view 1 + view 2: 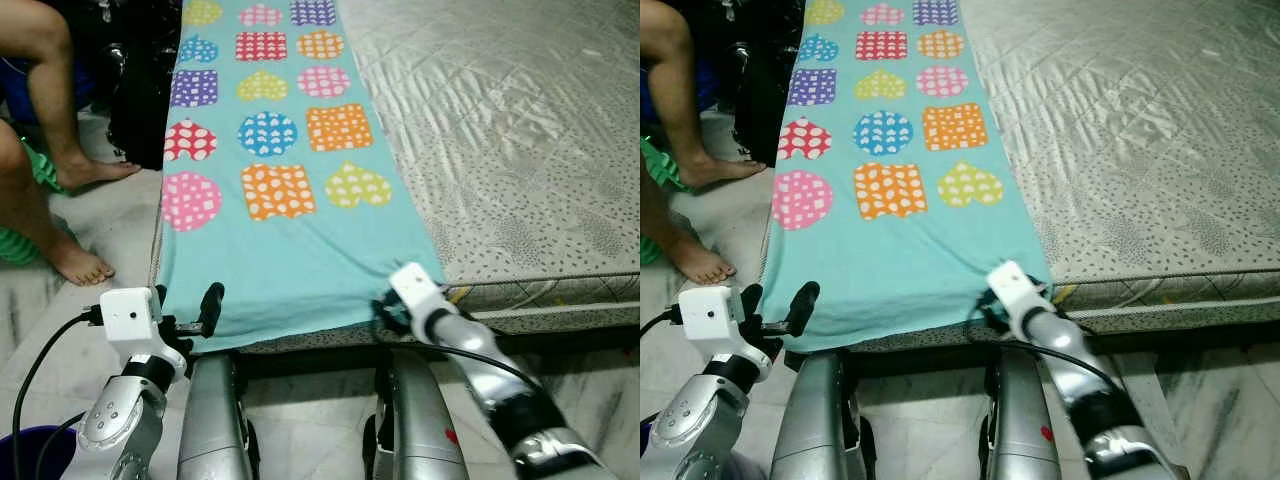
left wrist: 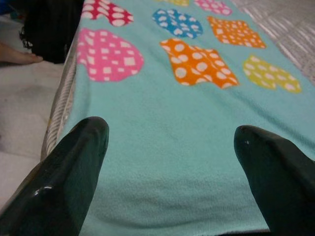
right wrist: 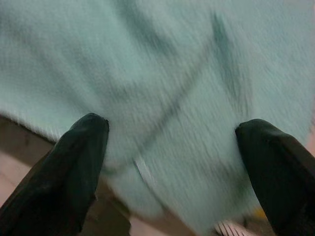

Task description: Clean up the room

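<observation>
Left gripper point(image 1: 193, 310) at the blanket's near left corner, jaws spread, holding nothing. Right gripper point(image 3: 172, 147) at the near right corner, jaws spread around the hem. Teal blanket point(image 1: 270, 230) with dotted hearts and squares spread along the bed point(image 1: 520, 150), left strip. Beyond the blanket's left edge, a person's bare feet point(image 1: 80, 265) on the floor point(image 1: 120, 215).

Even, soft indoor light falls on the bed, with a pale sheen on the grey mattress point(image 1: 520, 130) and deep shadow under its edge. The right wrist view is smeared and out of focus across the teal blanket point(image 3: 162, 88). The left wrist view is sharper, its near black fingers point(image 2: 74, 167) soft-edged.
</observation>
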You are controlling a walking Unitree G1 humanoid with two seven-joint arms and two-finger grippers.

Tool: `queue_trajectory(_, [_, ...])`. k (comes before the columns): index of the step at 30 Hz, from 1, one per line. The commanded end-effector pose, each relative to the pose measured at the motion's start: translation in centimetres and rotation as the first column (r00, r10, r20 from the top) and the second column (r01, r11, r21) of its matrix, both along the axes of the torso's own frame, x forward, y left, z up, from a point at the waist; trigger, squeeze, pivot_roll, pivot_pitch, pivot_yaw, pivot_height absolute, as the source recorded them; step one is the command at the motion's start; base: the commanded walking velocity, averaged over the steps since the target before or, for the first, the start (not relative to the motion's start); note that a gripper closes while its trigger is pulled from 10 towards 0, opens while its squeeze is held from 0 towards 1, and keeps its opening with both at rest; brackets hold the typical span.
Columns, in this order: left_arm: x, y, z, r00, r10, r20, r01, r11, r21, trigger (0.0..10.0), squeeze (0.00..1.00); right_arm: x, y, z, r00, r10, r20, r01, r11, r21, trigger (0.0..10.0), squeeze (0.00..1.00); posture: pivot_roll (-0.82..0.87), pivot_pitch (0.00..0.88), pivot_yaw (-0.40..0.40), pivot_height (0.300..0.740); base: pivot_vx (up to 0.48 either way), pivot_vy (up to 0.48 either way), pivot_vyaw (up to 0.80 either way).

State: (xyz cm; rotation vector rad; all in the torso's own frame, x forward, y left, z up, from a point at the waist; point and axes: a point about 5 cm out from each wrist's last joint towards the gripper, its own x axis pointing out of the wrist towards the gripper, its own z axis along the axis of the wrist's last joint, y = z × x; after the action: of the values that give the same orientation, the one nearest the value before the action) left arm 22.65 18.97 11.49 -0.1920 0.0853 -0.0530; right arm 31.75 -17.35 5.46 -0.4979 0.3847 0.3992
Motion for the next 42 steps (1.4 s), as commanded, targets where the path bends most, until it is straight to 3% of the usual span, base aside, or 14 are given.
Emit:
queue_trajectory(1, [-0.2, 0.3, -0.2, 1.0, 0.014, -0.015, -0.014, 1.0, 0.008, 10.0, 0.0, -0.6, -0.8, -0.2, 1.0, 0.001, -0.015, -0.001, 1.0, -0.001, 10.0, 0.25, 0.09, 0.201, -0.019, 0.545, 0.0, 0.0, 0.0])
queue_trajectory(4, [-0.3, 0.2, -0.4, 1.0, 0.011, -0.018, -0.011, 1.0, 0.006, 10.0, 0.0, -2.1, -2.3, -0.1, 1.0, 0.012, -0.028, -0.013, 1.0, -0.011, 10.0, 0.18, 0.07, 0.197, -0.017, 0.545, 0.0, 0.0, 0.0])
queue_trajectory(5, [-0.3, 0.2, -0.5, 1.0, 0.007, -0.019, -0.007, 1.0, 0.004, 10.0, 0.0, -2.7, -2.7, 0.2, 1.0, 0.012, -0.02, -0.012, 1.0, 0.014, 10.0, 0.04, 0.06, 0.194, -0.014, 0.545, 0.0, 0.0, 0.0])
queue_trajectory(6, [-0.3, 0.2, -0.5, 1.0, 0.007, -0.019, -0.007, 1.0, 0.004, 10.0, 0.0, -2.7, -2.7, 0.2, 1.0, 0.012, -0.02, -0.012, 1.0, 0.014, 10.0, 0.04, 0.06, 0.194, -0.014, 0.545, 0.0, 0.0, 0.0])
queue_trajectory(7, [-0.3, 0.1, -0.5, 1.0, 0.005, -0.021, -0.005, 1.0, 0.003, 10.0, 0.0, -3.1, -2.7, 0.6, 1.0, 0.003, -0.011, -0.002, 0.998, 0.059, 10.0, 0.0, 0.06, 0.19, -0.012, 0.545, 0.0, 0.0, 0.0])
queue_trajectory(10, [-0.3, 0.2, -0.6, 1.0, 0.002, -0.021, -0.002, 1.0, 0.002, 10.0, 0.0, -3.4, -2.3, 1.3, 1.0, -0.011, 0.02, 0.008, 0.988, 0.153, 10.0, 0.0, 0.05, 0.184, -0.007, 0.545, 0.0, 0.0, 0.0])
queue_trajectory(12, [-0.3, 0.2, -0.7, 1.0, 0.001, -0.023, -0.001, 1.0, 0.001, 10.0, 0.0, -3.1, -1.9, 2.1, 0.994, -0.097, 0.057, 0.079, 0.963, 0.259, 10.0, 0.0, 0.03, 0.17, 0.0, 0.545, 0.0, 0.0, 0.0])
queue_trajectory(14, [-0.1, 0.0, -1.0, 1.0, -0.005, -0.028, 0.005, 1.0, -0.003, 10.0, 0.0, -2.7, -0.4, 4.4, 0.977, -0.169, 0.131, 0.094, 0.891, 0.444, 10.0, 0.0, 0.02, 0.153, 0.007, 0.545, 0.0, 0.0, 0.0])
queue_trajectory(19, [0.3, -0.5, -1.2, 1.0, -0.015, -0.026, 0.015, 1.0, -0.012, 10.0, 0.0, -2.4, 1.0, 6.5, 0.96, -0.189, 0.206, 0.049, 0.84, 0.54, 10.0, 0.0, 0.02, 0.126, 0.014, 0.545, 0.0, 0.0, 0.0])
queue_trajectory(20, [0.7, -0.7, -1.1, 1.0, -0.02, -0.018, 0.02, 1.0, -0.017, 10.0, 0.0, -1.9, 1.7, 8.0, 0.945, -0.219, 0.244, 0.035, 0.807, 0.59, 10.0, 0.0, 0.01, 0.112, 0.018, 0.545, 0.0, 0.0, 0.0])
queue_trajectory(24, [1.2, -0.8, -1.2, 1.0, -0.024, -0.009, 0.024, 1.0, -0.02, 10.0, 0.0, -0.8, 2.0, 9.6, 0.927, -0.261, 0.269, 0.032, 0.771, 0.636, 10.0, 0.0, 0.0, 0.09, 0.022, 0.563, 0.0, 0.0, 0.0])
queue_trajectory(28, [1.5, -0.8, -1.3, 1.0, -0.026, -0.004, 0.026, 0.999, -0.02, 10.0, 0.0, -0.2, 1.9, 10.6, 0.918, -0.273, 0.287, 0.024, 0.762, 0.647, 10.0, 0.0, 0.0, 0.077, 0.023, 0.585, 0.0, 0.0, 0.0])
queue_trajectory(42, [2.1, -1.1, -1.8, 1.0, -0.027, 0.007, 0.027, 0.999, -0.027, 10.0, 0.0, 0.5, 1.7, 10.9, 0.91, -0.299, 0.288, 0.037, 0.75, 0.66, 10.0, 0.0, -0.01, 0.031, 0.024, 0.67, 0.0, 0.0, 0.0])
